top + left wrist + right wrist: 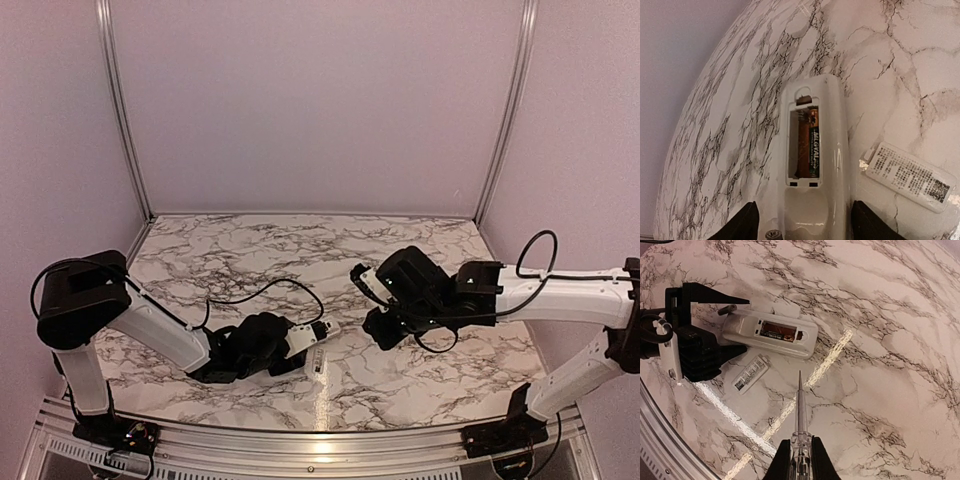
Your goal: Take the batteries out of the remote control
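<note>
The white remote control (pixel 835 165) lies back up on the marble table, compartment open. One dark battery (pixel 813 150) sits in its right slot; the left slot shows bare reddish. My left gripper (pixel 805 222) is open around the remote's near end. A second battery (pixel 728 309) lies loose on the table between one left finger and the remote (pixel 770 335), and it shows in the left wrist view (pixel 772 234). My right gripper (pixel 801 442) is shut on a thin grey rod (pixel 800 405). The rod points at the remote, its tip a short gap away.
The white cover piece (pixel 910 176) lies label up just beside the remote; it also shows in the right wrist view (pixel 750 373). The table's metal front rail (pixel 300 440) runs close by the left gripper (pixel 312 352). The right gripper (pixel 385 328) hovers mid-table.
</note>
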`<state>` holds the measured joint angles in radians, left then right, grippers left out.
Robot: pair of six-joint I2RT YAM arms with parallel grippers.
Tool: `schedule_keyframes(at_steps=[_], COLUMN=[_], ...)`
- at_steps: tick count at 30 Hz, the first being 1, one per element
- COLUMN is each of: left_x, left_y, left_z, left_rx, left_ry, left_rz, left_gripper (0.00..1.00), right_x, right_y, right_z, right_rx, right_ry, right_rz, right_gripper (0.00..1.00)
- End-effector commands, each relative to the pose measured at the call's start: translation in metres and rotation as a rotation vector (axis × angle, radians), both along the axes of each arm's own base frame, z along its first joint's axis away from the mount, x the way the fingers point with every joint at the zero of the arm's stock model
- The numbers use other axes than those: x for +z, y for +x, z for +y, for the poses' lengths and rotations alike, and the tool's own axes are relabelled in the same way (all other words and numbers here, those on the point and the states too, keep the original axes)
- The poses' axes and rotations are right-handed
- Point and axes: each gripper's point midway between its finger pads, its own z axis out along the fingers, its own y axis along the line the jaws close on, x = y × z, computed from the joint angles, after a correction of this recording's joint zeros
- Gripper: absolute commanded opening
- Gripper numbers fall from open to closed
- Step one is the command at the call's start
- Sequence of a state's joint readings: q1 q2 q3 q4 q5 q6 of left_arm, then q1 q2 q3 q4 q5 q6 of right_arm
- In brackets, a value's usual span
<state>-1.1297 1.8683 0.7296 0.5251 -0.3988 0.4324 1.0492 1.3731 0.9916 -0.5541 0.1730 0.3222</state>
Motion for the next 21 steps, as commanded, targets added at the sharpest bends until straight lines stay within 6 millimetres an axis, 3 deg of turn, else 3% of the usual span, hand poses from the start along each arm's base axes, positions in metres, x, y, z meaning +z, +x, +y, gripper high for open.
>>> schedule_keyframes(at_steps=[1, 3, 4, 5, 13, 21], left_x=[-0.001, 0.002, 0.005, 0.008, 0.042, 0.061], left_y=[0.000, -0.002, -0.004, -0.005, -0.011, -0.021], left_z=[-0.010, -0.015, -0.018, -0.020, -0.027, -0.032], left_rx=[0.004, -0.005, -0.016, -0.022, -0.076, -0.277], left_ry=[-0.024, -0.042, -0.055, -0.069, -0.143, -0.113], left_rz=[0.036, 0.055, 0.066, 0.074, 0.104, 0.385], left_gripper=[0.73, 0.81, 0.96, 0.99, 0.99, 0.99], right_x=[0.016, 0.019, 0.021, 0.023, 0.043, 0.053], right_y=[0.001, -0.001, -0.002, -0.003, -0.011, -0.023], right_z=[-0.006, -0.010, -0.012, -0.015, -0.034, -0.047], right_rx=[-0.029, -0.033, -0.035, -0.039, -0.059, -0.040], right_ry=[0.061, 0.078, 0.087, 0.094, 0.155, 0.190], right_rz=[-0.050, -0.060, -0.066, -0.071, -0.108, -0.113], right_gripper=[0.00, 0.00, 0.00, 0.00, 0.00, 0.00])
